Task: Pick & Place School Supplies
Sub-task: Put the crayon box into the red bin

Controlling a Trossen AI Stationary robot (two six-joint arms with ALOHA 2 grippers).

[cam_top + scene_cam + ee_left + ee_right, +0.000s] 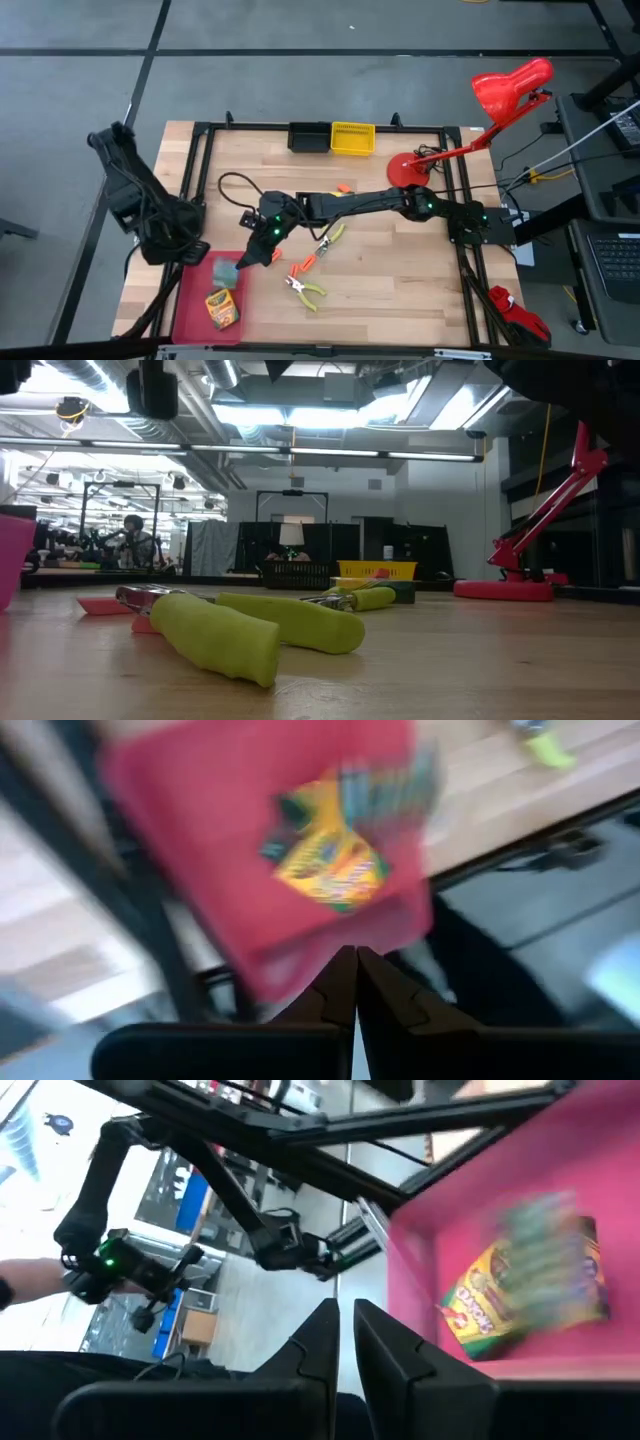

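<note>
A red tray sits at the table's near-left corner. One yellow-and-green crayon box lies flat in it, also seen as the box and the box. A second, blurred greenish box is in the air above the tray's far end. My right gripper hovers at the tray's right rim, open by a narrow gap and empty. My left gripper is shut and empty over the tray's far-left corner. Two pliers with lime-green handles and an orange piece lie on the wood.
A black bin and a yellow bin stand at the far edge. A red desk lamp's base is at far right. Another orange piece and a black cable lie mid-table. The low view shows the green handles close up.
</note>
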